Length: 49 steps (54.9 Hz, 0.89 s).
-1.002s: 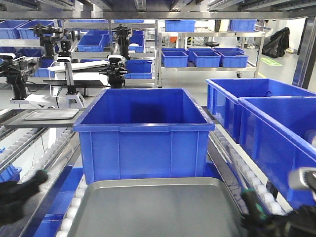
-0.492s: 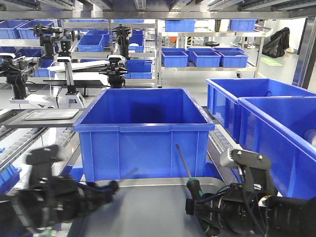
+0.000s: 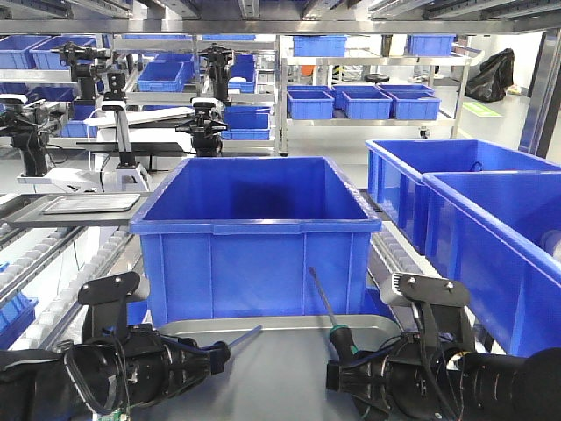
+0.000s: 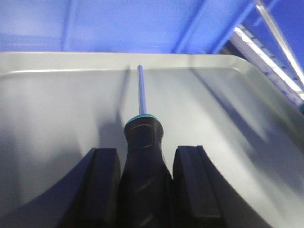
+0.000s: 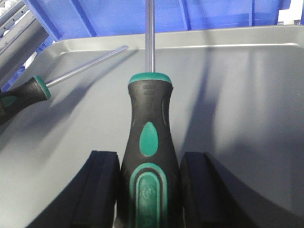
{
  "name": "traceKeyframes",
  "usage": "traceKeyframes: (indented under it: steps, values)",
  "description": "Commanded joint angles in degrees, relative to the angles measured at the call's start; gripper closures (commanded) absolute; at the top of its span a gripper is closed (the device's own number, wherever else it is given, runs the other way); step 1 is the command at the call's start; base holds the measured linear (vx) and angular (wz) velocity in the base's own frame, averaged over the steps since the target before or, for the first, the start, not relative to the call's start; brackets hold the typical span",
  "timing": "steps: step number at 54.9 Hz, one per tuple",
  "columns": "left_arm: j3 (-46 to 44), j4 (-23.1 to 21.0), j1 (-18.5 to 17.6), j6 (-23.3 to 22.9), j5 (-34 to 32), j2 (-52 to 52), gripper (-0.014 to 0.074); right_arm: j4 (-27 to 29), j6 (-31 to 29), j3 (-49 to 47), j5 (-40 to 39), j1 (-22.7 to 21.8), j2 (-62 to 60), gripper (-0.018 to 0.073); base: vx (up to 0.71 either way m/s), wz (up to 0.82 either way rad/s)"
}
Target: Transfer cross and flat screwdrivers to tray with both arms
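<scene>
**Two screwdrivers, two grippers, one tray**

While both arms hang over the grey metal, counting from the fingertips outward. Left gripper (image 4: 145,190): two black fingers (image 4: 102,185) closed tight on a black-and-green handle, left screwdriver (image 4: 142,142) pinched between them, thin steel shaft pointing straight ahead toward the far rim. Right gripper (image 5: 147,190): same story, two fingers (image 5: 97,190) clamped against the sides of the right screwdriver (image 5: 148,142), green inlay facing up, shaft running up out of the top of the wrist view. Two screwdrivers in all, one per gripper, both above the tray (image 3: 289,360) rather than lying on it; whether either one touches the metal, cannot tell. Seen from the right wrist, the other tool's green collar and shaft angled across the tray's left part.

From the front: left arm (image 3: 96,373) low at bottom left, shaft poking out rightward; right arm (image 3: 447,377) low at bottom right, shaft tilted up and to the left. One grey tray beneath both, near its far rim. Just behind it, one deep blue crate (image 3: 254,237); two more blue crates (image 3: 456,202) on the right. One smaller tray (image 3: 88,204) farther back on the left.
</scene>
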Motion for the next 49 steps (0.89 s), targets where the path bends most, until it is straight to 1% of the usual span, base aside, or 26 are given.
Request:
traceKeyframes:
  steps: [1,3,6,9,11,16,20,23,25,27,29,30,34,35,36,37,41,43,45,49]
  values:
    - [-1.95,-1.37,-0.35,0.37,1.80,-2.12,0.0120,0.43,-0.72,-2.23,-3.54,-0.14,-1.82,0.0143,0.00,0.00]
    - [-1.95,-1.37,-0.35,0.37,1.80,-2.12,0.0074,0.43,-0.72,-2.23,-3.54,-0.14,-1.82,0.0104,0.00,0.00]
    - [-1.95,-1.37,-0.35,0.37,1.80,-2.12,0.0028,0.43,-0.78,-2.23,-3.54,-0.14,-1.82,0.0055,0.00,0.00]
    - [-1.95,-0.98,-0.35,0.37,1.96,-2.33,0.0003,0.43,-1.19,-2.23,-3.42,-0.14,-1.82,0.0022,0.00,0.00]
    - [-1.95,-0.59,-0.35,0.42,2.30,-2.68,0.0000,0.43,-1.83,-2.23,-3.05,-0.14,-2.05,0.0008,0.00,0.00]
    - [-1.95,2.26,-0.06,0.48,3.27,-5.01,0.0015,-0.18,-4.67,-2.23,-1.70,-0.15,-3.47,0.0008,0.00,0.00]
    - [-1.95,7.07,-0.06,0.55,3.45,-7.82,0.0055,-1.59,-7.76,-2.23,0.19,-0.20,-5.96,0.0026,0.00,0.00]
    - [-1.95,12.11,-0.06,0.42,4.31,-11.15,0.0115,-3.36,-10.02,-2.23,2.47,-0.20,-8.55,0.0059,0.00,0.00]
    - [-1.95,14.70,-0.06,-0.03,5.00,-13.23,0.0160,-5.20,-10.96,-2.23,4.57,-0.20,-10.88,0.0094,0.00,0.00]
    - [-1.95,16.96,-0.06,-0.79,5.99,-15.92,0.0216,-7.17,-10.94,-2.23,6.51,-0.20,-13.00,0.0153,0.00,0.00]
    - [-1.95,19.48,-0.06,-1.84,6.82,-18.21,0.0293,-9.16,-10.51,-2.23,8.63,-0.20,-15.36,0.0220,0.00,0.00]
    - [-1.95,20.35,-0.06,-2.26,7.19,-19.64,0.0321,-10.43,-10.17,-2.23,9.96,-0.20,-16.83,0.0265,0.00,0.00]
    - [-1.95,26.52,-0.06,-4.45,8.94,-24.92,0.0509,-15.36,-8.30,-2.12,13.96,-0.20,-22.69,0.0463,0.00,0.00]
    - [-1.95,27.69,-0.06,-4.80,9.33,-25.89,0.0540,-16.67,-7.75,-2.13,14.74,-0.20,-24.43,0.0519,0.00,0.00]
    - [-1.85,29.45,-0.06,-5.50,9.85,-27.28,0.0587,-17.94,-7.13,-2.13,15.52,-0.20,-26.17,0.0556,0.00,0.00]
    - [-1.79,31.20,-0.06,-6.33,10.19,-28.72,0.0605,-19.07,-6.31,-2.13,16.08,-0.20,-27.88,0.0574,0.00,0.00]
    - [-1.04,37.57,-0.06,-12.22,11.52,-33.72,0.0603,-22.29,-2.44,-1.92,17.10,-0.20,-33.73,0.0573,0.00,0.00]
    - [-0.38,40.49,-0.06,-16.03,12.28,-35.88,0.0600,-23.66,-0.54,-1.15,16.84,-0.20,-37.27,0.0571,0.00,0.00]
    - [0.74,44.48,-0.06,-20.24,13.11,-38.20,0.0596,-25.02,1.15,-0.22,16.59,-0.20,-40.98,0.0569,0.00,0.00]
    - [3.86,52.55,-0.06,-27.12,14.59,-42.71,0.0595,-26.91,3.50,3.18,16.40,-0.20,-47.63,0.0568,0.00,0.00]
